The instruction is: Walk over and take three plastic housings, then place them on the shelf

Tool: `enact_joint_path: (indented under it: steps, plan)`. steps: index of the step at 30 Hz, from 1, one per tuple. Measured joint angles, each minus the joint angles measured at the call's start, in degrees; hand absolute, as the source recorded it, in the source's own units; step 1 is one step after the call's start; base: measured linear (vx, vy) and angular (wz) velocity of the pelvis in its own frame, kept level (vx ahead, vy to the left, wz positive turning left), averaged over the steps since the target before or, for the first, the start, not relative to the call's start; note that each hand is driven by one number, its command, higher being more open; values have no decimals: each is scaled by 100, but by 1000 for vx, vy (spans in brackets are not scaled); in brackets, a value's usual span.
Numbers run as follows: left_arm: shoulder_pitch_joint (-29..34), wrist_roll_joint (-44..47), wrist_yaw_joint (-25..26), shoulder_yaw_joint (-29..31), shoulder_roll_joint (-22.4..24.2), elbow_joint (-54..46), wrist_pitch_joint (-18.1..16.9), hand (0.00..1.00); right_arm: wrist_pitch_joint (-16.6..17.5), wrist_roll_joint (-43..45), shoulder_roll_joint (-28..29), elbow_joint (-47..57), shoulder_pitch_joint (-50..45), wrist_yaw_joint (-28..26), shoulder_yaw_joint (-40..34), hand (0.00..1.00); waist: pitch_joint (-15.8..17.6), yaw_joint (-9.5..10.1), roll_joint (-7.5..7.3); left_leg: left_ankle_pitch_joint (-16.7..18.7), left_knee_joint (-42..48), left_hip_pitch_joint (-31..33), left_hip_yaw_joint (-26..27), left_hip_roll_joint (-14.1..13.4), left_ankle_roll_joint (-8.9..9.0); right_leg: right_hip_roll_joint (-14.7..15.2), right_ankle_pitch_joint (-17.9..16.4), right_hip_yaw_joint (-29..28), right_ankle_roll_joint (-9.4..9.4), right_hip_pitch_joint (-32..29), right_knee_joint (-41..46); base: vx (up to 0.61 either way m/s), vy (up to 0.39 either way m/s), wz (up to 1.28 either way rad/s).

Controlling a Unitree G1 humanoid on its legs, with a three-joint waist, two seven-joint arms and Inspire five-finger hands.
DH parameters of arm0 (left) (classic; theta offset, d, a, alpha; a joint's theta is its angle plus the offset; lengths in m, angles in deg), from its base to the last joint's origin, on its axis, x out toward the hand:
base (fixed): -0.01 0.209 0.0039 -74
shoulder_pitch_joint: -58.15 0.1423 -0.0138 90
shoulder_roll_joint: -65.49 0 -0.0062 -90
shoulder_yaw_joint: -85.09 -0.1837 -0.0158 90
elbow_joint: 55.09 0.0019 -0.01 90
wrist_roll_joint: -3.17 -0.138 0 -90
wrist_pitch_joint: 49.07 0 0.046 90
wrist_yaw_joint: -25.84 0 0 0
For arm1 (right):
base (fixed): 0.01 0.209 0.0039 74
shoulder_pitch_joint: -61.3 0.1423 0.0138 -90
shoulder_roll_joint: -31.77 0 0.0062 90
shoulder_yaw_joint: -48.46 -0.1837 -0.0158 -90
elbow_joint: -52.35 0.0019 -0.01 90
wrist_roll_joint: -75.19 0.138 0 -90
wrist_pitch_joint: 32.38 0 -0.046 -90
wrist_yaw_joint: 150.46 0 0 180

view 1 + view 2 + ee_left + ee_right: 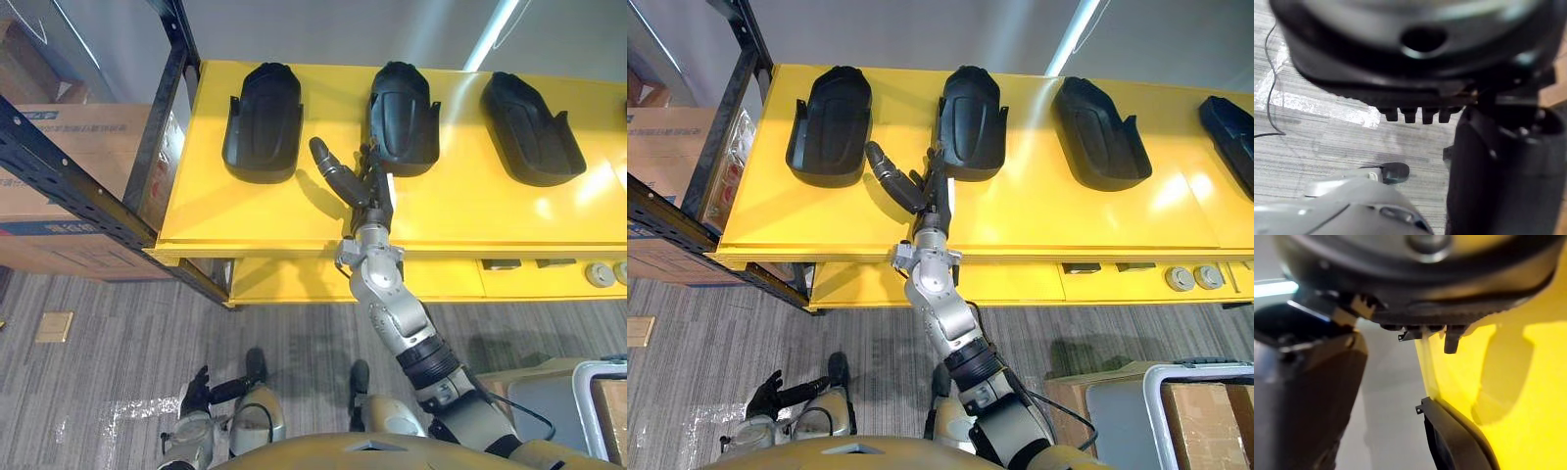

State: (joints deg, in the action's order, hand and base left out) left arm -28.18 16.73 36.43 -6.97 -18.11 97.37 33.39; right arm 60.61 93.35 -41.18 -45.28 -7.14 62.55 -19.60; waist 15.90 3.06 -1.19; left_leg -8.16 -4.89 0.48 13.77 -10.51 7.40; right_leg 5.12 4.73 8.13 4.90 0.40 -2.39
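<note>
Across the upper half of the head views runs a long yellow shelf [470,211], which stands on a grey carpeted floor [118,304]. At the shelf's left end is its black metal frame [163,117], with cardboard boxes [69,137] stacked behind it.

Black plastic housings lie in a row along the far part of the shelf top, hollow side up and well apart from one another. They are the left housing [263,122], the middle housing [404,117] and the right housing [529,127]. A fourth housing [1229,132] lies at the right edge of the right eye view. All of them are on the shelf and none is in a hand.

The right arm reaches up over the shelf's near edge. The right hand [364,196] lies above the shelf top between the left housing and the middle housing. It is released and grasps nothing. Its fingers [380,176] are straight and point at the near end of the middle housing, with the tips at its near left corner. I cannot tell whether they touch it. The thumb [328,162] is spread out toward the left housing and is apart from it. The right wrist view shows the yellow top and a curved dark housing edge [1459,440] past the hand.

The left hand [774,392] hangs low at the robot's left side above the floor. Its fingers are loose and it holds nothing. A pale strip of tape [1327,103] lies on the carpet in the left wrist view.

Two small round discs [1181,277] sit on the ledge under the shelf top, toward the right.
</note>
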Motion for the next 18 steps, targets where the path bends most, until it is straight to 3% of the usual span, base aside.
enact_joint_path:
  steps: [18]
  plan:
    - [0, 0, 18, -1, 50, -3, 13, 100, -5, -212, 125, 85, -142, 234, -197, 100, 0, 12, 84, 8, -1, -66, 42, -1, -9, -5, -1, -13, -1, 74, -57, 0, 0, 0]
